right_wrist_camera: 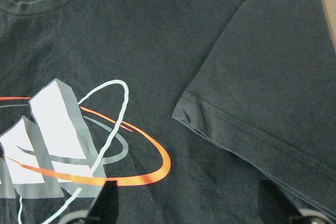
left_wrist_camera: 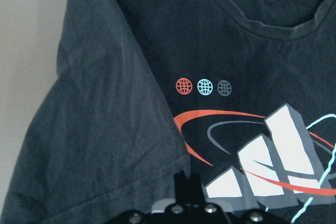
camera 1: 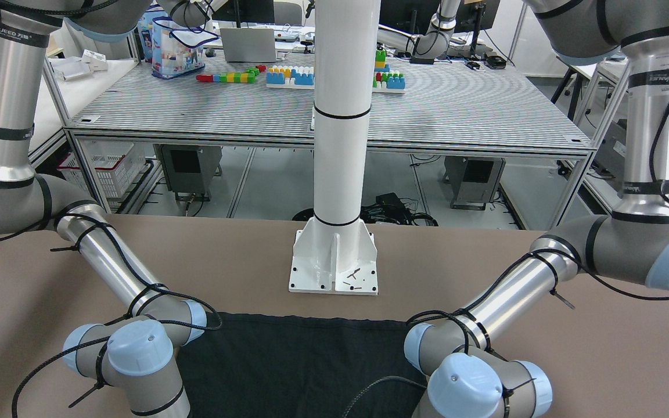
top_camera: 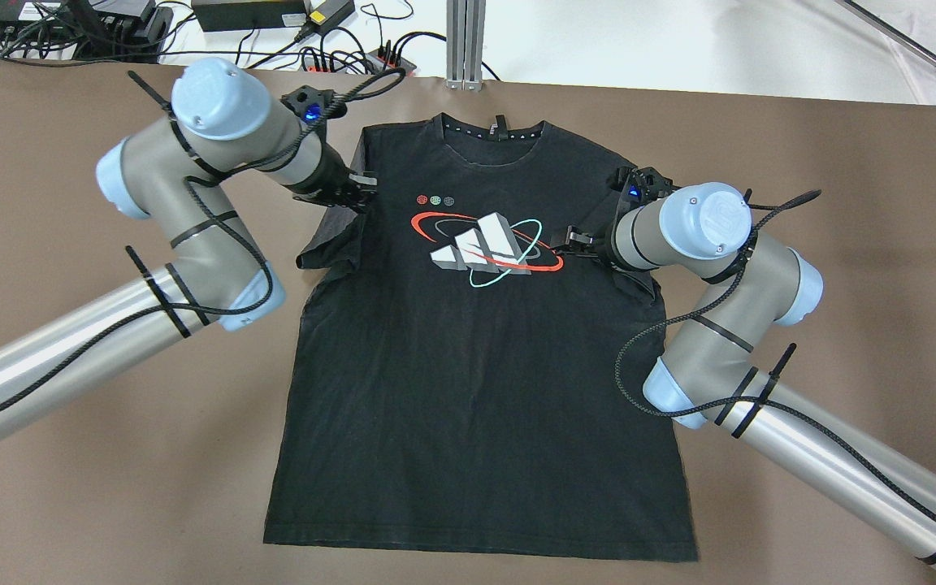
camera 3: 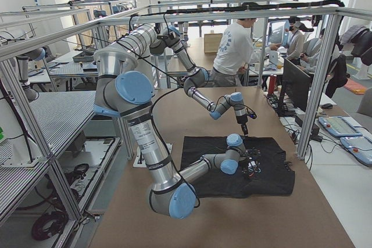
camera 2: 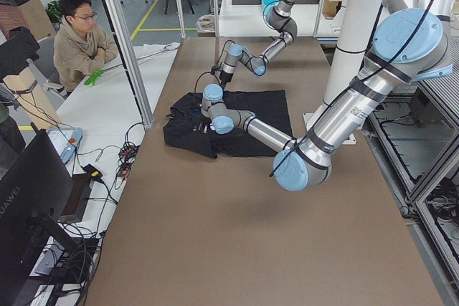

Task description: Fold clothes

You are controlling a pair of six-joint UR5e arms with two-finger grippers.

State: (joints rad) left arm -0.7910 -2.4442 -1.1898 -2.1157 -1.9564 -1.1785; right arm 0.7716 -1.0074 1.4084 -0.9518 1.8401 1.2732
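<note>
At the far edge of the surface point(top_camera: 842, 162), my right pincer point(right_wrist_camera: 189, 203) stands apart, the left pincer point(top_camera: 358, 195) is shut; a deep pinch might grab both layers of the shirt point(top_camera: 476, 406) and drag it askew.

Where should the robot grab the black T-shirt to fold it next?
Probably the bottom hem, near its two corners: the left claw on its own side and the right claw on the other, each coming straight down. The T-shirt lies flat on the table, so only an edge can be pinched, and the right sleeve already lies folded in, while the left claw is still folding the other.
</note>
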